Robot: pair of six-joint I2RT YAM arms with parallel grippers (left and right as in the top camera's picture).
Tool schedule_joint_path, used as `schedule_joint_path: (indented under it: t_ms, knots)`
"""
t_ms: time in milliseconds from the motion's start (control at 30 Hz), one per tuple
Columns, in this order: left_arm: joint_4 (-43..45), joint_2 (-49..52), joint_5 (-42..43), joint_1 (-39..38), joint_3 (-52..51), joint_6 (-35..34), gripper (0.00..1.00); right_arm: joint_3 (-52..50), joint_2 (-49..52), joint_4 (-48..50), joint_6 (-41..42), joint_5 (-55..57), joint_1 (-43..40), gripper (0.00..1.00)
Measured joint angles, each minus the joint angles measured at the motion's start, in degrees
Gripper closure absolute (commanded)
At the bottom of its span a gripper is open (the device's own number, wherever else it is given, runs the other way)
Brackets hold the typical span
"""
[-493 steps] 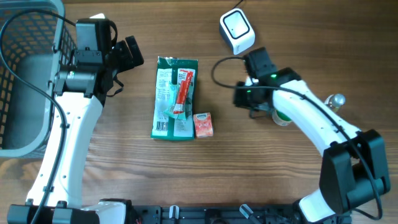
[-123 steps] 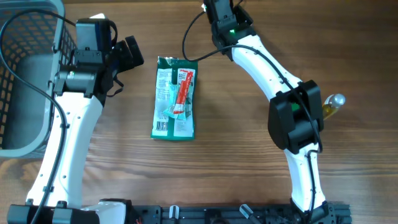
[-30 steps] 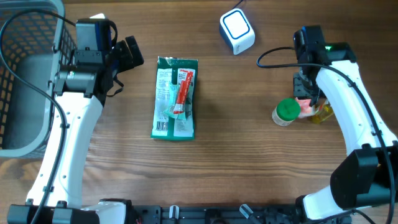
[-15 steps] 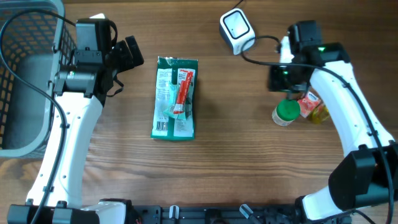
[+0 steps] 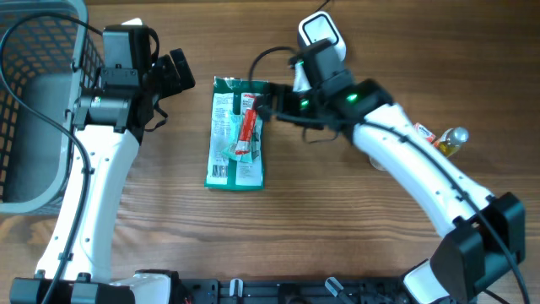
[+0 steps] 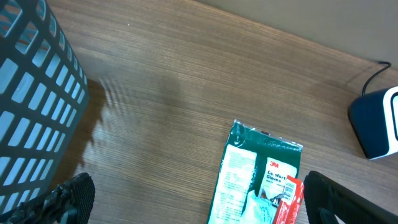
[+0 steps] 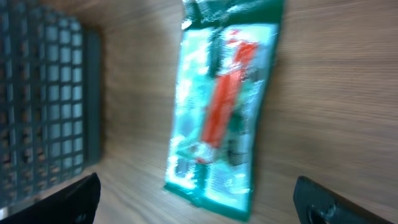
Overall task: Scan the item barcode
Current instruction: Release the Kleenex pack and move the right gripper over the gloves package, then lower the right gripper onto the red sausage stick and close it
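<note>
Wooden table point(image 5: 337, 245) with flat, probably limp, slippery glove packet point(image 5: 237, 133); right gripper point(image 5: 268, 108), spread and empty, best pinches an edge.

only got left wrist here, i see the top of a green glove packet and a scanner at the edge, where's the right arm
Observer: The right gripper is at the top right corner of the glove packet, on the scanner's side.
Operator: is it holding anything
Observer: No. The right wrist view shows its fingers wide apart, with the packet lying flat between them.
Operator: anything else out there i can't see
Observer: A small bottle of yellow liquid and a small red packet lie together on the right arm's side, well away from the glove packet.
</note>
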Motion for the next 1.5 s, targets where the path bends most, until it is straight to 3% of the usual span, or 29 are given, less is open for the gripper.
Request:
schedule_joint_path:
  t_ms: [100, 233, 467, 733, 1500]
  knots:
    - [0.0, 0.0, 0.0, 0.0, 0.0, 0.0, 0.0, 0.0, 1.2, 2.4, 3.7, 1.9, 3.9, 0.37]
    - [0.0, 0.0, 0.0, 0.0, 0.0, 0.0, 0.0, 0.0, 4.4, 4.8, 5.4, 3.3, 6.1, 0.48]
    - [0.0, 0.0, 0.0, 0.0, 0.0, 0.0, 0.0, -0.1, 11.1, 8.0, 6.7, 4.5, 6.8, 0.51]
    - [0.0, 0.0, 0.0, 0.0, 0.0, 0.0, 0.0, -0.1, 15.1, 8.5, 8.0, 3.8, 6.8, 0.67]
    - [0.0, 0.0, 0.0, 0.0, 0.0, 0.0, 0.0, -0.5, 17.6, 8.5, 10.4, 2.9, 8.7, 0.73]
